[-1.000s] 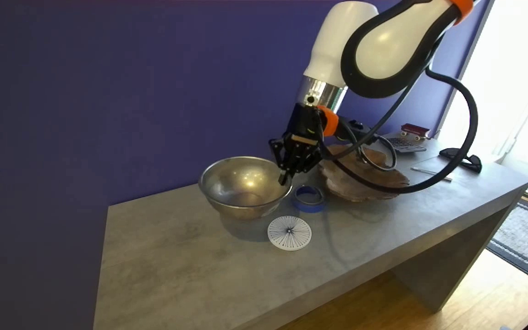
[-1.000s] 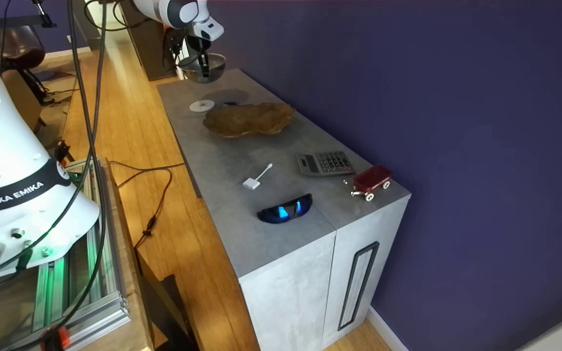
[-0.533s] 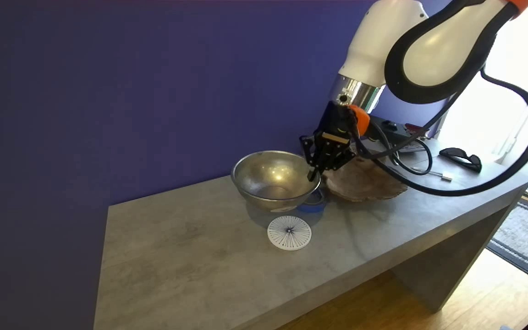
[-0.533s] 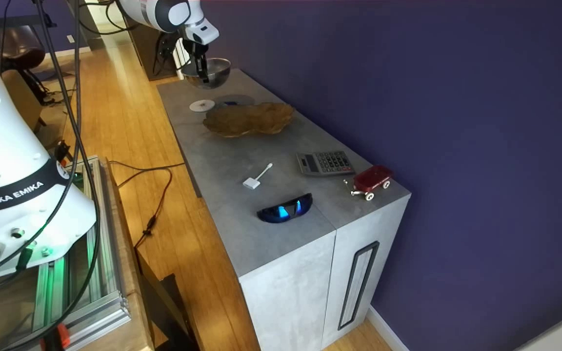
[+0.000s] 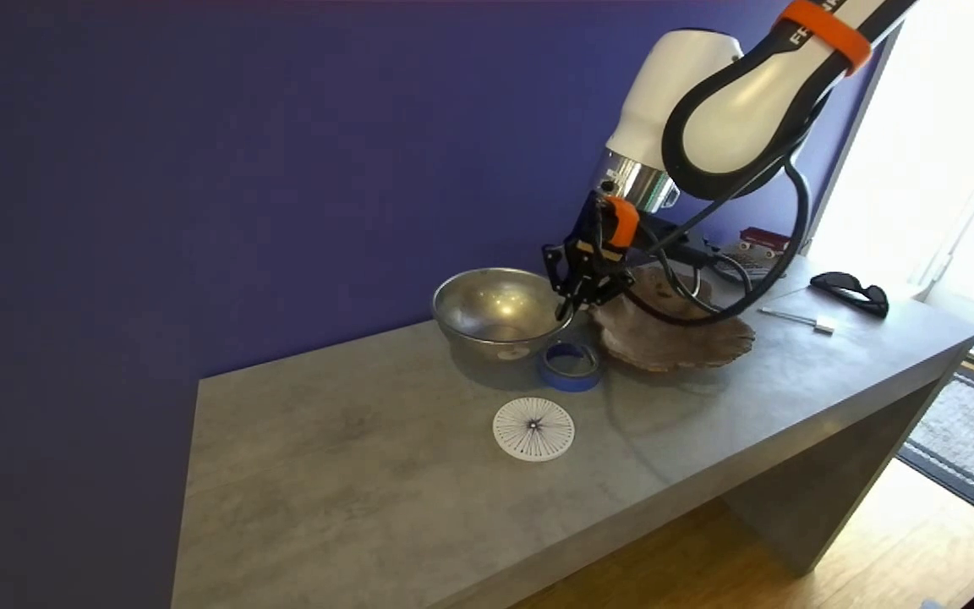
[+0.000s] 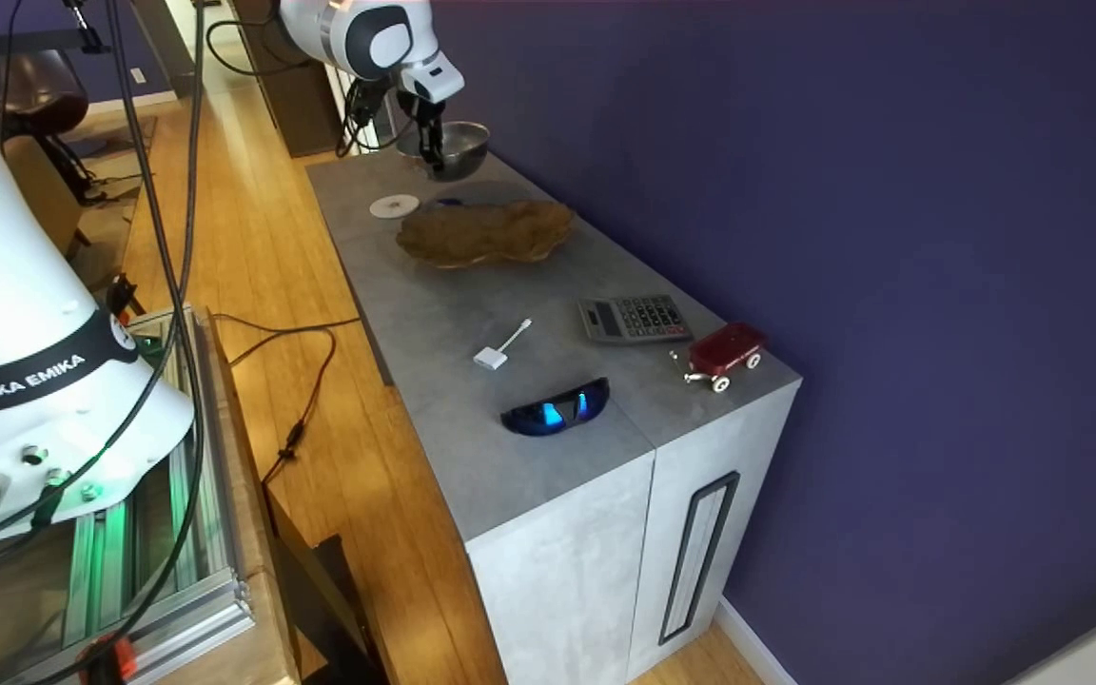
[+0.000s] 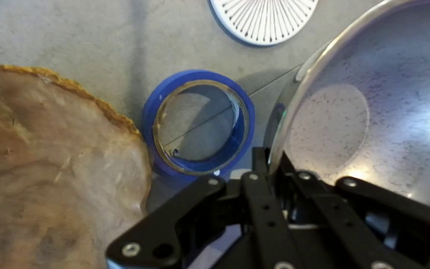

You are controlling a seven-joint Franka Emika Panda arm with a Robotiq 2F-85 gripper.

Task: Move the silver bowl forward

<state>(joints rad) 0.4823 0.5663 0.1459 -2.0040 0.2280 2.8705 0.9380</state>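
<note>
The silver bowl (image 5: 495, 309) hangs above the grey table near the purple wall, with its shadow on the tabletop below. It also shows in an exterior view (image 6: 467, 152) past the brown wooden dish, and fills the right of the wrist view (image 7: 383, 108). My gripper (image 5: 567, 309) is shut on the bowl's rim, on the side toward the wooden dish. In the wrist view the fingers (image 7: 273, 162) stand on either side of the rim, one inside and one outside the bowl. The bowl looks roughly level. Its far side is cut off in the wrist view.
A blue tape roll (image 5: 570, 368) lies beside the bowl. The brown wooden dish (image 5: 664, 334) is next to it. A white perforated disc (image 5: 534, 430) lies nearer the front edge. Sunglasses (image 6: 556, 409), an adapter (image 6: 491, 358), a calculator (image 6: 636, 319) and a red wagon (image 6: 727, 350) lie farther along.
The gripper has carried the bowl along the table toward the wooden dish, then closer to the wall. The tape roll, partly covered half a second ago, shows more fully now.
</note>
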